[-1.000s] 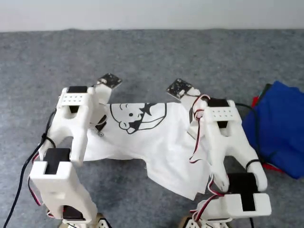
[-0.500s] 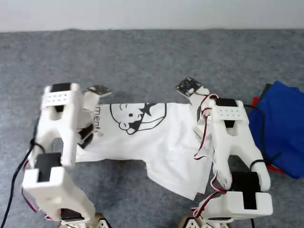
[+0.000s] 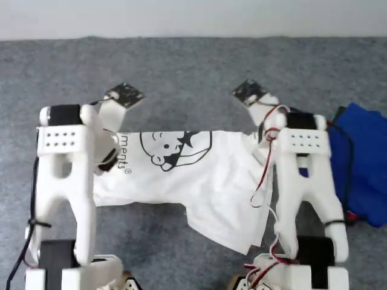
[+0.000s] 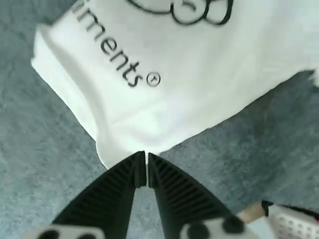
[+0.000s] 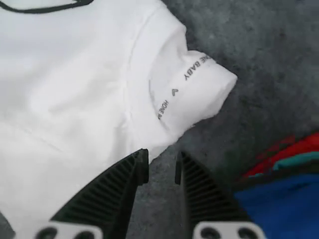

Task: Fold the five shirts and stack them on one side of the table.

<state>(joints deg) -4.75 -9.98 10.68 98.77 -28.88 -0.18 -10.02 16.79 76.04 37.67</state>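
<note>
fold step: white printed cotton shirt (image 3: 205, 181) | left gripper (image 4: 146, 158) closed, empty, at shirt edge | right gripper (image 5: 162, 157) narrowly parted, empty, opposite edge | we should open both, pinch level

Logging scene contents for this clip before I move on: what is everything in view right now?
white shirt: one, white with black print, spread mid-table between the arms
blue shirt: one, blue, top of a pile at the table's right side
red garment: one, red, edge showing under the blue shirt
teal garment: one, teal, strip between red and blue
table: one, grey
left end effector: black, shut, at the white shirt's edge
right end effector: black, open, by the collar
</note>
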